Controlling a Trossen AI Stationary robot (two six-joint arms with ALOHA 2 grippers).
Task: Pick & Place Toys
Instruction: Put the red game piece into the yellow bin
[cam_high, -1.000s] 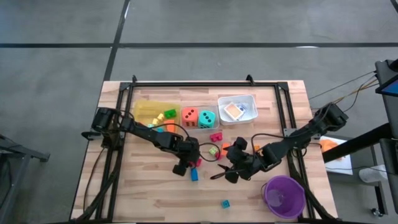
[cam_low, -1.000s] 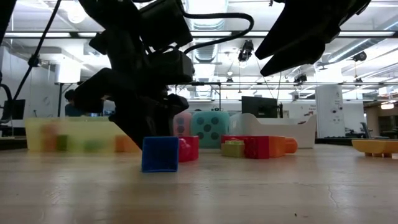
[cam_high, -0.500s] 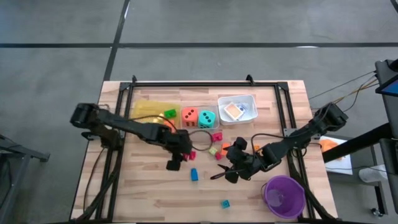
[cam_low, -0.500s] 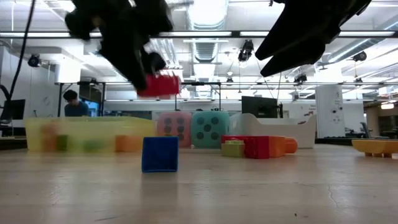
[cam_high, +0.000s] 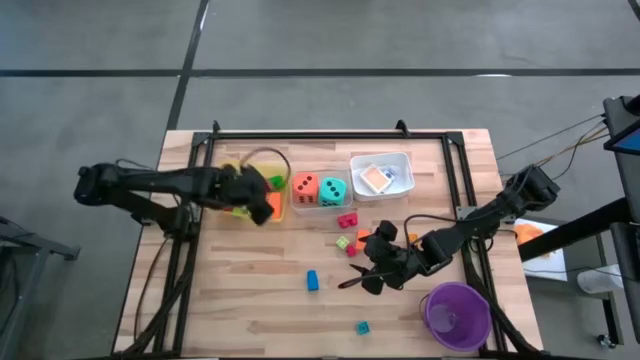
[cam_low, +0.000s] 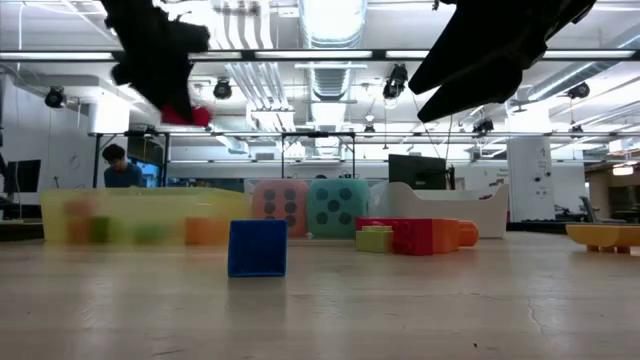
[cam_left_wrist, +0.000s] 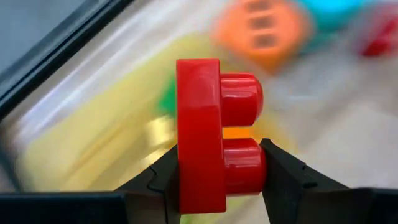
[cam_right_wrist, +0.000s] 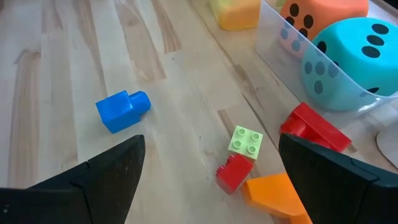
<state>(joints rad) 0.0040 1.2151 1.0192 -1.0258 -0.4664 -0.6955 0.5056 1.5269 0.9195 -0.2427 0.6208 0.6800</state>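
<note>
One red studded plastic block (cam_left_wrist: 214, 143) is clamped in the left end effector (cam_high: 262, 203) above the translucent yellow plastic tray (cam_high: 236, 175). Releasing off-centre risks it striking the rim and bouncing onto the desk (cam_high: 250, 300). Right end effector (cam_high: 372, 278) waits wide, empty, near the loose blocks.

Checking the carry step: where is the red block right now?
The red block is clamped in the left gripper, raised above the yellow tray at the table's far left, beside the orange die.
</note>
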